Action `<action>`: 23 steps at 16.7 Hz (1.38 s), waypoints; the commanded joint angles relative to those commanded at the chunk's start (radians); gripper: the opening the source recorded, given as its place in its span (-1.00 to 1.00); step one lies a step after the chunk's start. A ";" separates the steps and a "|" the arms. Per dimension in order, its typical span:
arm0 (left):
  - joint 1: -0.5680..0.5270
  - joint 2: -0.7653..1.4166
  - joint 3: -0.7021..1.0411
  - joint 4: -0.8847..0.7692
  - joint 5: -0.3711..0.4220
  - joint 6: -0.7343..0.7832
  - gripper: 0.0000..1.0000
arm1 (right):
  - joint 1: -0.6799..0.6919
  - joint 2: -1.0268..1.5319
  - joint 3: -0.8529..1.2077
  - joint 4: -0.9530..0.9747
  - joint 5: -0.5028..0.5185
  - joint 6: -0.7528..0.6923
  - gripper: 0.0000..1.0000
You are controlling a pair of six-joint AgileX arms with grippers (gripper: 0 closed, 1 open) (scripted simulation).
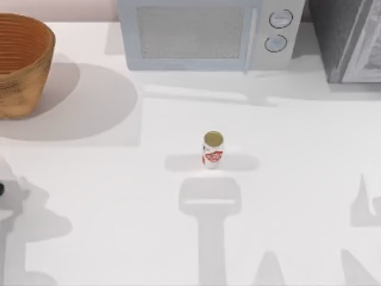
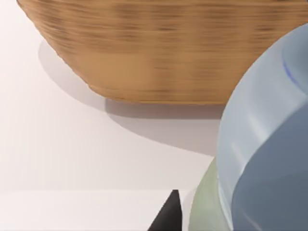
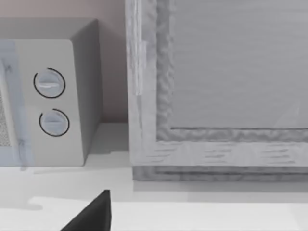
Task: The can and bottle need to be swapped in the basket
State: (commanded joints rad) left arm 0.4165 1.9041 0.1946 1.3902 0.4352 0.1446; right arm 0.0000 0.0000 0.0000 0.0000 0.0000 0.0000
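Note:
The can stands upright at the middle of the table, white with red markings and a dull gold top. At the back left corner sits the orange-brown wicker basket, whose outer wall rises just beyond my left gripper. That left gripper is at the table's far left edge, shut on the pale blue translucent bottle, which looms close to the camera. One dark fingertip rests against the bottle's side. My right gripper is parked at the right, facing the appliances.
A pale microwave with two round dials lines the back edge. A grey cabinet-like appliance stands to its right. A dark bit of my left arm shows at the left border.

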 joint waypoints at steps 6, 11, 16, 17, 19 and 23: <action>0.019 -0.026 0.017 -0.024 -0.004 0.002 -1.00 | 0.000 0.000 0.000 0.000 0.000 0.000 1.00; 0.110 -0.182 0.162 -0.212 -0.035 0.005 -1.00 | 0.000 0.000 0.000 0.000 0.000 0.000 1.00; 0.134 -0.324 0.424 -0.547 -0.084 0.004 -1.00 | 0.000 0.000 0.000 0.000 0.000 0.000 1.00; 0.124 -0.341 0.483 -0.624 -0.094 0.003 -1.00 | 0.000 0.000 0.000 0.000 0.000 0.000 1.00; 0.089 -0.366 0.600 -0.782 -0.113 -0.002 -1.00 | 0.000 0.000 0.000 0.000 0.000 0.000 1.00; -0.017 -0.384 0.812 -1.075 -0.141 -0.018 -1.00 | 0.000 0.000 0.000 0.000 0.000 0.000 1.00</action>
State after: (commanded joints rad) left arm 0.3993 1.5204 1.0065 0.3147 0.2941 0.1265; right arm 0.0000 0.0000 0.0000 0.0000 0.0000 0.0000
